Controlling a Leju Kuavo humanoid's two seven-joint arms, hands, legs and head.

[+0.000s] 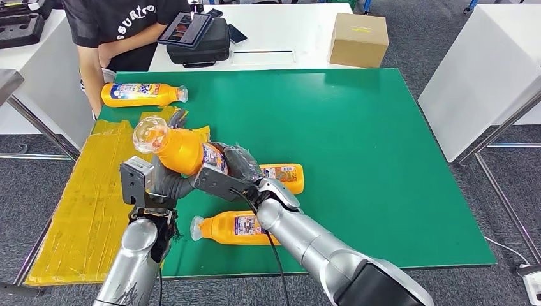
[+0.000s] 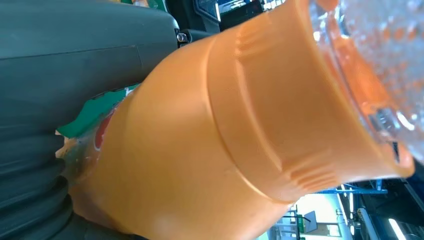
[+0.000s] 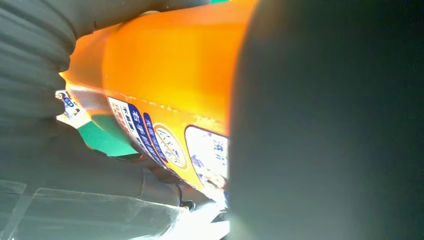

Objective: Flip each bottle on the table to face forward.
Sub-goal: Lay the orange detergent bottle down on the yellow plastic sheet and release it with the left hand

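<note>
An orange bottle [image 1: 182, 152] with a clear cap [image 1: 150, 134] is raised above the left part of the green mat [image 1: 370, 146], cap pointing left and up. My left hand [image 1: 169, 183] grips it from below near the neck, and its dark fingers [image 1: 178, 118] show past the far side. My right hand [image 1: 236, 163] holds the labelled base end. Close up, the bottle's orange shoulder [image 2: 240, 130] and its blue-and-white label [image 3: 165, 145] are seen. Three more orange bottles lie on the mat: one at the back left [image 1: 143, 94], one behind my right hand [image 1: 285, 176], one at the front [image 1: 233, 228].
Yellow tape [image 1: 89, 197] covers the table's left strip. A person [image 1: 111, 32] stands at the far left corner near a tablet [image 1: 185, 29]. On the white table behind are a black bag [image 1: 203, 46] and a cardboard box [image 1: 358, 38]. Another white table [image 1: 485, 76] stands right.
</note>
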